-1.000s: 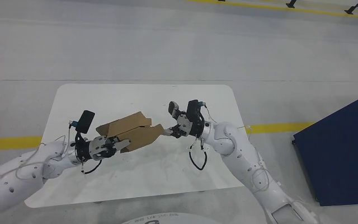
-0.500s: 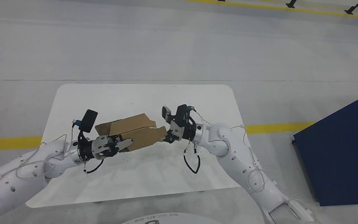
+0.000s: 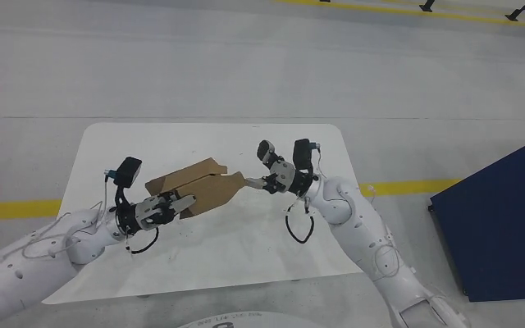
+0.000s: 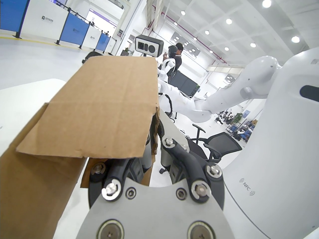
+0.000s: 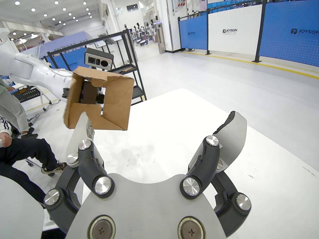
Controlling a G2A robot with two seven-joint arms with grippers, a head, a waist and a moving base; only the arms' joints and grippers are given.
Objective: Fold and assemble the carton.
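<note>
Right gripper [image 3: 258, 168] has been drawn back from the carton's [image 3: 197, 187] open end, jaws apart; carton is kept clamped by left gripper [image 3: 168, 205], flaps judged unfolded.

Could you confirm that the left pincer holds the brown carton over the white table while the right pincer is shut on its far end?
Not quite: the right pincer is open, fingers spread wide, as the right wrist view shows. The left pincer does hold the carton over the white table.
</note>
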